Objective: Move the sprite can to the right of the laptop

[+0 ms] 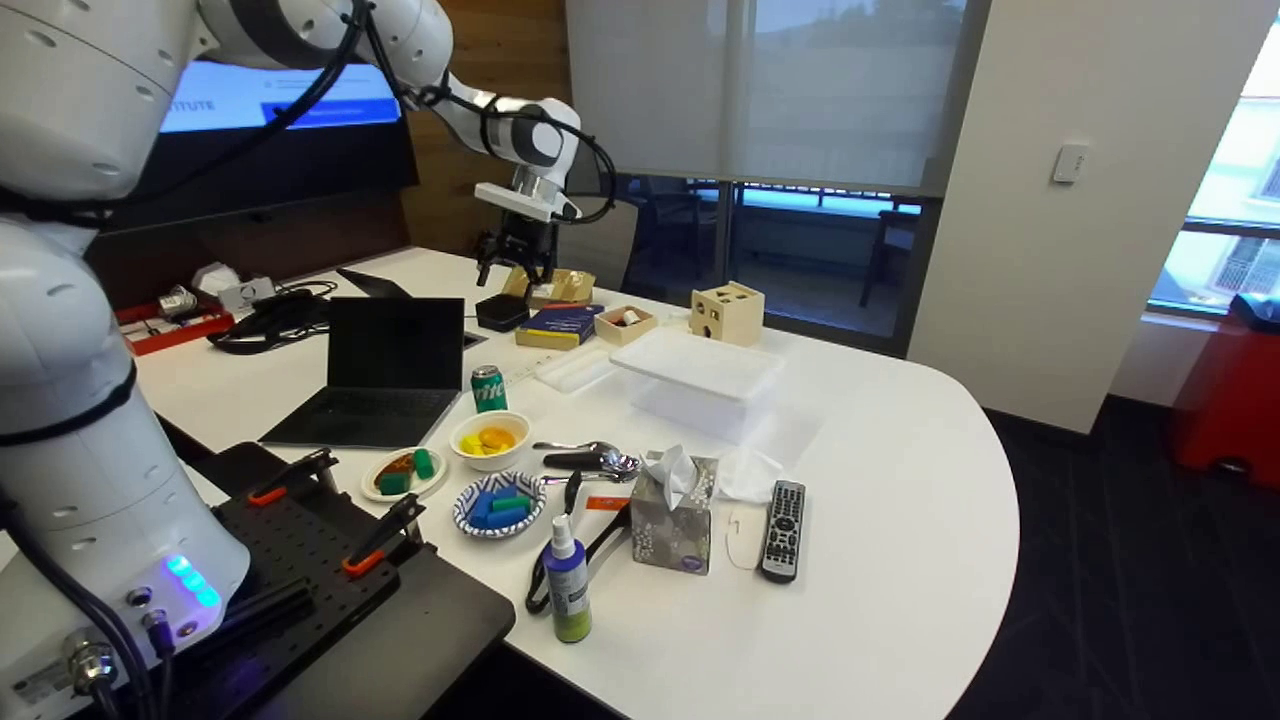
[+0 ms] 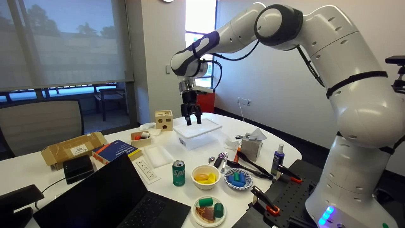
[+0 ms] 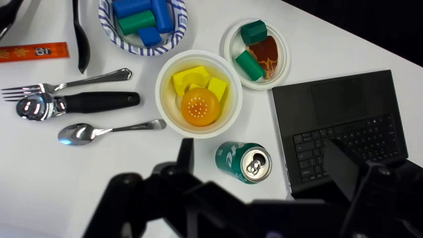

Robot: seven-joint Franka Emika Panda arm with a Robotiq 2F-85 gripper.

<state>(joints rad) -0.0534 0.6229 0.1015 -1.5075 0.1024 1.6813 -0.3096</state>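
Observation:
The green sprite can stands upright on the white table, close beside the black laptop. It also shows in an exterior view with the open laptop next to it. In the wrist view the can shows its silvery top, with the laptop's keyboard side to its right in the picture. My gripper is open and empty, its fingers spread on either side of the can in that picture. In both exterior views the gripper hangs well above the table, apart from the can.
A white bowl with yellow pieces stands close to the can. A plate, a patterned bowl and cutlery lie nearby. A lidded clear box, a blue book and a tissue box stand farther off.

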